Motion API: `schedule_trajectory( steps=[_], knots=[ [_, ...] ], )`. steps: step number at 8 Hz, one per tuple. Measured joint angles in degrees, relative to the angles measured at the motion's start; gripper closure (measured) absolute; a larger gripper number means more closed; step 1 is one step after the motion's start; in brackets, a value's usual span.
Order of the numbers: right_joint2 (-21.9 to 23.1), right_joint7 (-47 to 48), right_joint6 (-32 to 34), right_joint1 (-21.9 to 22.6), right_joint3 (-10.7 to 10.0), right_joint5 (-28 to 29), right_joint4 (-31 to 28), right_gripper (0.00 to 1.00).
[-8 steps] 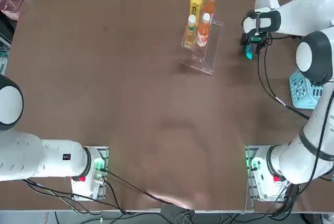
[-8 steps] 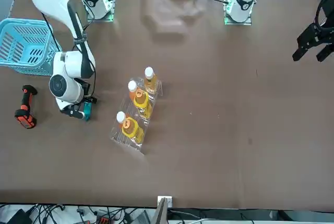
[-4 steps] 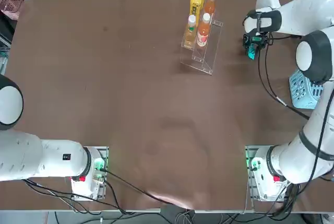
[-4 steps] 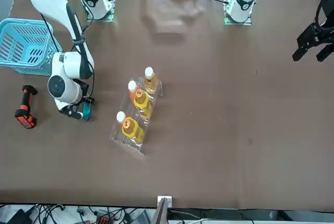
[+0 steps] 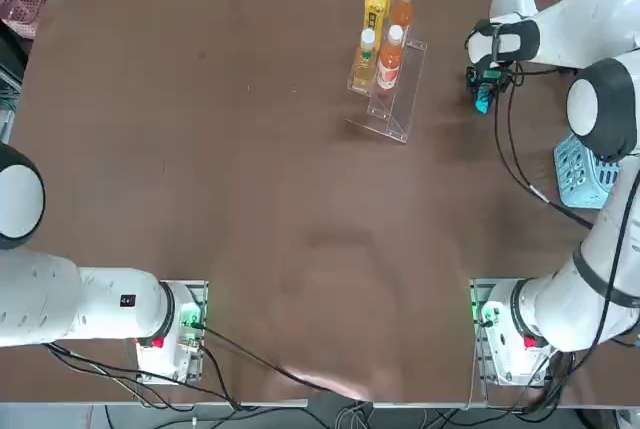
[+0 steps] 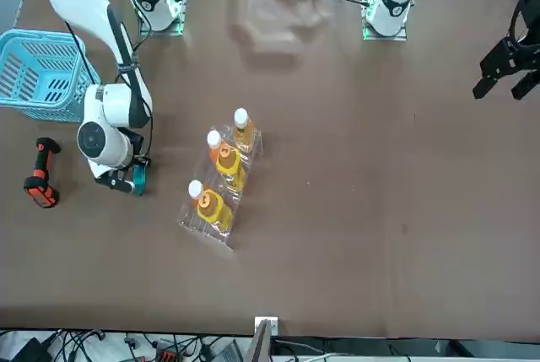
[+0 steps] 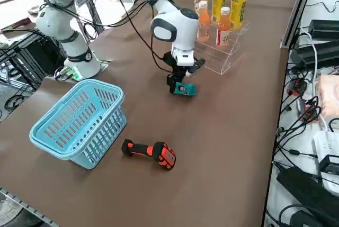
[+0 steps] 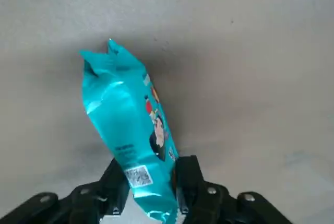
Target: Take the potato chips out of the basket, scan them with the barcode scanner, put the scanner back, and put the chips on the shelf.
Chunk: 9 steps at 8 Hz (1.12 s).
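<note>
The potato chips (image 8: 128, 125), a flat teal packet, have one end pinched between the fingers of my right gripper (image 8: 148, 174), which is shut on them. The held packet (image 7: 184, 88) sits low at the brown table, between the shelf and the basket; I cannot tell whether it still touches the surface. From above, the gripper (image 5: 485, 84) and the packet (image 5: 483, 100) are just right of the clear shelf (image 5: 392, 99). The light blue basket (image 7: 79, 124) stands empty near the table's right edge. The barcode scanner (image 7: 150, 152) lies on its side on the table beside the basket.
Several orange and yellow bottles (image 5: 380, 44) stand on the shelf's tiers (image 6: 202, 214). In the front view the scanner (image 6: 40, 173) lies just in front of the basket (image 6: 38, 37). Cables lie beyond the table's front edge.
The right gripper's fingers have come together on the end of the chips packet. The arm has shifted only slightly; everything else stays where it was.
</note>
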<state>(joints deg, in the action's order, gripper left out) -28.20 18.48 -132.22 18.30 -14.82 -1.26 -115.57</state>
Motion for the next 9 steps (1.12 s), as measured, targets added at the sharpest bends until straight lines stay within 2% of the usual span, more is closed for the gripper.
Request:
schedule_trajectory(
  steps=[3, 5, 7, 9],
  knots=[
    [1.5, -1.7, 3.1, 0.3, 0.1, -0.1, 2.1, 0.53],
    [4.1, -1.7, 7.0, 0.5, 0.3, 0.0, 3.1, 0.53],
    [6.7, -1.2, 7.8, 1.4, 0.8, 0.3, 3.2, 0.53],
    [8.0, 1.6, 8.3, 2.5, 2.1, 2.7, 3.8, 0.53]
  ],
)
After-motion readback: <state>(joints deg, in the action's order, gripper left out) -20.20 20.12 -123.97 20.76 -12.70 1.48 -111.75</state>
